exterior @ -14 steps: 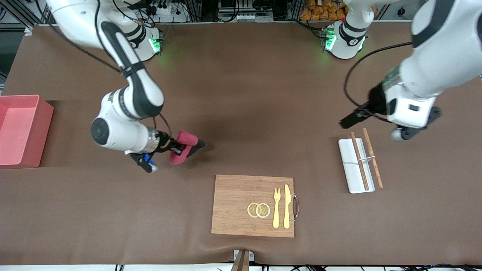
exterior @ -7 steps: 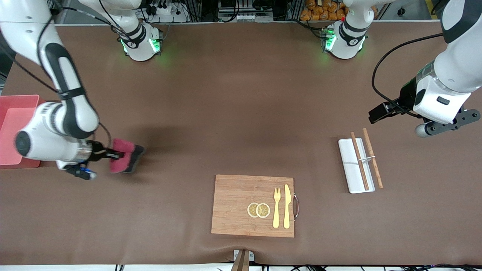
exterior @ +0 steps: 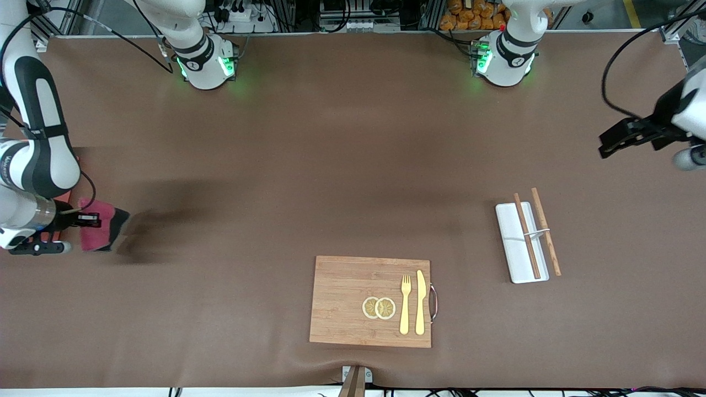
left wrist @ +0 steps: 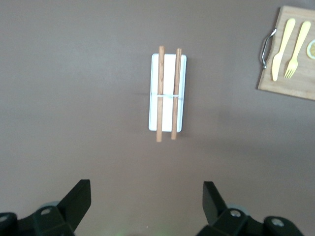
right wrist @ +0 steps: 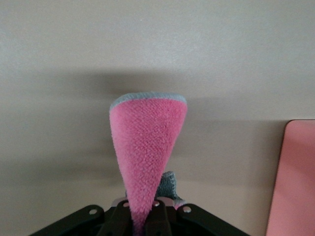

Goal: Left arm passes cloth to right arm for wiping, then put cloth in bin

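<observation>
The pink cloth (exterior: 99, 226) with its grey part hangs from my right gripper (exterior: 83, 220), which is shut on it over the table at the right arm's end. In the right wrist view the cloth (right wrist: 147, 142) is pinched between the fingers of the right gripper (right wrist: 142, 210), and the pink bin (right wrist: 298, 182) shows just beside it. In the front view the right arm hides nearly all of the bin. My left gripper (exterior: 613, 142) hovers near the table edge at the left arm's end. It is open and empty (left wrist: 146, 201).
A wooden board (exterior: 342, 298) carries lemon slices (exterior: 378, 307), a fork (exterior: 405, 303) and a knife (exterior: 420, 300) near the front edge. A white tray (exterior: 515, 253) with two chopsticks (exterior: 546, 231) lies toward the left arm's end, below the left gripper's camera (left wrist: 167, 93).
My right arm has carried the cloth across the table toward the bin. My left arm has drawn back toward its own end of the table, still open.
</observation>
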Robot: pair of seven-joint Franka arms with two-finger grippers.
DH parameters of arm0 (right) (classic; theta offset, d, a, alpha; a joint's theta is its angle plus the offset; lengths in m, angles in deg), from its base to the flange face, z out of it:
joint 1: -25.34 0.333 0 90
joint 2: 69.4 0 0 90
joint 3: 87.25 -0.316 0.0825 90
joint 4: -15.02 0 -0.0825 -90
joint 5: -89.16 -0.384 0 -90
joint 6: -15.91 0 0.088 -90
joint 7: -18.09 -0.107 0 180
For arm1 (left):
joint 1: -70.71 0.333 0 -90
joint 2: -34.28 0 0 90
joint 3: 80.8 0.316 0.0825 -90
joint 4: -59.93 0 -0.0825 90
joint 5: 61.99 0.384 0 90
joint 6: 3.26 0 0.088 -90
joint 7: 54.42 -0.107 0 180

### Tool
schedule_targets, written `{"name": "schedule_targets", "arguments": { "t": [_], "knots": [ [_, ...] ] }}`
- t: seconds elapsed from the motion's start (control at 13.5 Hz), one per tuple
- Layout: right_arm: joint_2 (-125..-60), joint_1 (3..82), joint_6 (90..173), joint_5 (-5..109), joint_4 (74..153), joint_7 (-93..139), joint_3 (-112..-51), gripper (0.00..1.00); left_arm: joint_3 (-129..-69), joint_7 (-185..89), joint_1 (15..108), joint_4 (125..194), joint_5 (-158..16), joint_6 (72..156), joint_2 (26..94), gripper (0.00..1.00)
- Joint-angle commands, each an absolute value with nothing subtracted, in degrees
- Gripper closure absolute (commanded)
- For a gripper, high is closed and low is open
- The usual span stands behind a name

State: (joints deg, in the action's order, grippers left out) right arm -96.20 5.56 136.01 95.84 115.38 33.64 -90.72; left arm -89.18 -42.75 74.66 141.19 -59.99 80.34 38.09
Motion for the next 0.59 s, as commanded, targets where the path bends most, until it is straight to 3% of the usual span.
{"name": "schedule_targets", "arguments": {
  "t": [0.0,0.52],
  "knots": [
    [-96.2,6.6,136.2,97.4,116.7,30.3,-92.3,1.0,-87.8,-44.3,73.7,144.5,-61.1,80.6,35.6,0.0],
    [-97.3,26.8,139.3,85.2,119.8,-0.7,-92.4,1.0,-88.3,-44.2,74.0,144.6,-61.1,80.6,35.5,0.0]
  ]
}}
